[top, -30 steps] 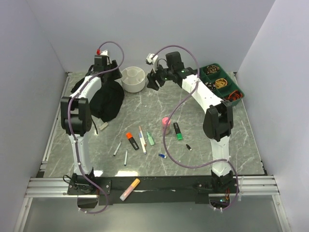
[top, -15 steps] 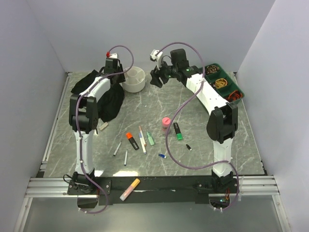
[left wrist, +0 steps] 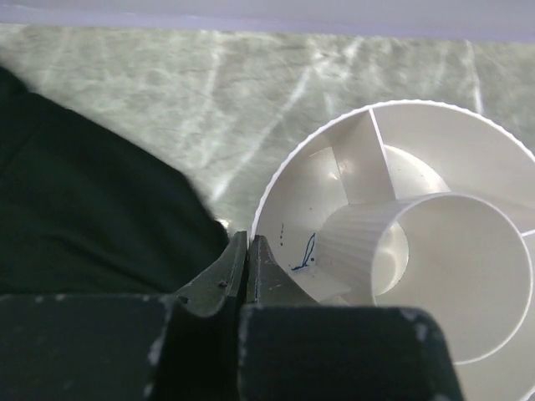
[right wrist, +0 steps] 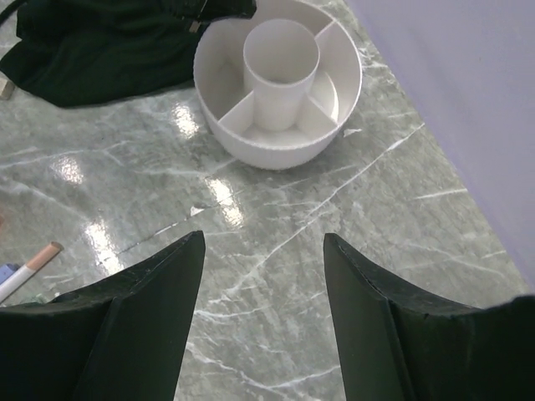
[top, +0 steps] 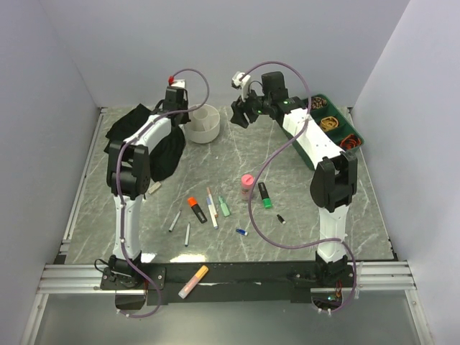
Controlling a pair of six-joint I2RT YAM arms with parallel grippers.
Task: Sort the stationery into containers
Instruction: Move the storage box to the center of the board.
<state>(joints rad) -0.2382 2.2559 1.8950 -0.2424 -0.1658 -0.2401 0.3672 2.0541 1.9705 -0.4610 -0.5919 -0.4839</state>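
Observation:
The round white bowl (top: 203, 134) with inner dividers stands at the back of the table, beside the floppy black bag (top: 147, 144). My left gripper (top: 182, 115) is shut on the bowl's left rim (left wrist: 266, 188), one finger inside the wall and one outside, next to the bag (left wrist: 84, 209). My right gripper (right wrist: 263, 236) hangs open over bare marble just right of the bowl (right wrist: 276, 149), holding nothing. Loose stationery lies mid-table: a pink-capped bottle (top: 247, 183), a green highlighter (top: 265, 194), an orange highlighter (top: 196, 209), a white pen (top: 211, 207) and grey pens (top: 175, 221).
A green compartment tray (top: 313, 116) holding small items sits at the back right. An orange-and-pink marker (top: 193, 281) lies on the front rail. A small white block (top: 153, 187) lies by the bag's near edge. Walls close in left, back and right.
My left arm swung right from above the bag to the bowl and its jaws closed on the rim. The bowl shifted slightly. My right gripper drew back to the right, staying open.

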